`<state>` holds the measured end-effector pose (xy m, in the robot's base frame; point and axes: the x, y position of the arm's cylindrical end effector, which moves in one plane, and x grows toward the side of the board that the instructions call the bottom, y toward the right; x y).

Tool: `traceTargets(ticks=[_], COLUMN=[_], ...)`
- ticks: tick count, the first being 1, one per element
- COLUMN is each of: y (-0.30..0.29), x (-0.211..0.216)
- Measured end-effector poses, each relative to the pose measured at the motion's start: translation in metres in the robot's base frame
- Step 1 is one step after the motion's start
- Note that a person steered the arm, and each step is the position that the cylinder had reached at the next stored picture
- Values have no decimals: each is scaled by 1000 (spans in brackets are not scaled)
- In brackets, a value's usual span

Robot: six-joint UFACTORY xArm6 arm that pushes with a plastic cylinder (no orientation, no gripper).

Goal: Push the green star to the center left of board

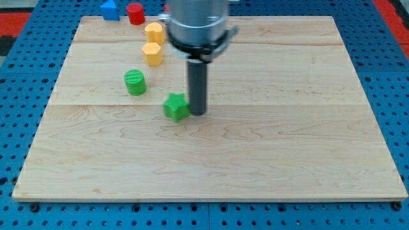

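Observation:
The green star (176,107) lies on the wooden board (211,160), a little left of the board's middle. My tip (197,113) stands right against the star's right side, touching or nearly touching it. The dark rod rises from there to the grey arm end (197,25) at the view's top.
A green cylinder (135,82) stands up and left of the star. Two yellow blocks (153,54) (154,32) lie above it near the board's top. A red cylinder (135,13) and a blue block (109,9) sit at the top left edge.

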<state>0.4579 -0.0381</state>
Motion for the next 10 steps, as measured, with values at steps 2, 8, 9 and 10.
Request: traceTargets(ticks=[2,8,9,10], y=[-25,-227,-211,-211], x=[-23,38,-8,-17])
